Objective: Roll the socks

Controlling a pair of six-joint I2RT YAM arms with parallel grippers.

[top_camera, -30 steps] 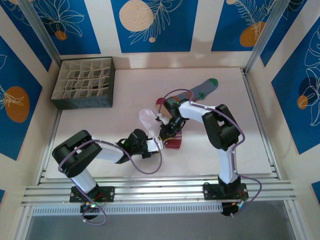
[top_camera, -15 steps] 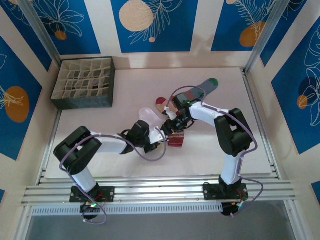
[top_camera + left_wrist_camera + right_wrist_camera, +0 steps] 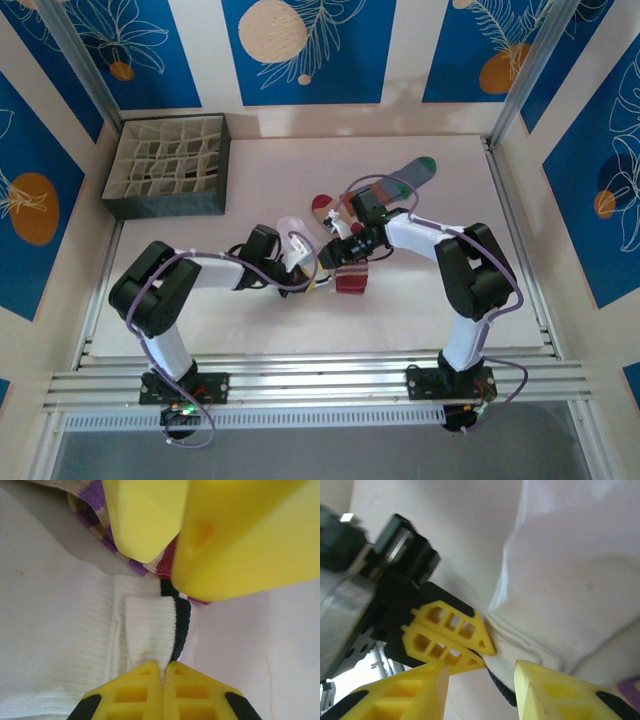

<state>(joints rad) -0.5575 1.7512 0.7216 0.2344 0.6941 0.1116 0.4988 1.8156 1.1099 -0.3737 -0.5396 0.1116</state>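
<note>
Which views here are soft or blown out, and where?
Left wrist view: the white sock shows crisp ribbing, but the right gripper looms close and soft-edged. Right wrist view: the left gripper blurs toward its black body, and the bottom left corner is blown out white. Top external view: evenly lit and sharp, with no glare.

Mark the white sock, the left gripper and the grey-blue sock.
white sock (image 3: 60,645): left wrist view, ribbed body.
left gripper (image 3: 162,666): left wrist view, between fingertips.
grey-blue sock (image 3: 410,175): top external view, middle.

Wht/blk arms (image 3: 420,235), yel fingers (image 3: 142,690), purple cables (image 3: 378,177)
</note>
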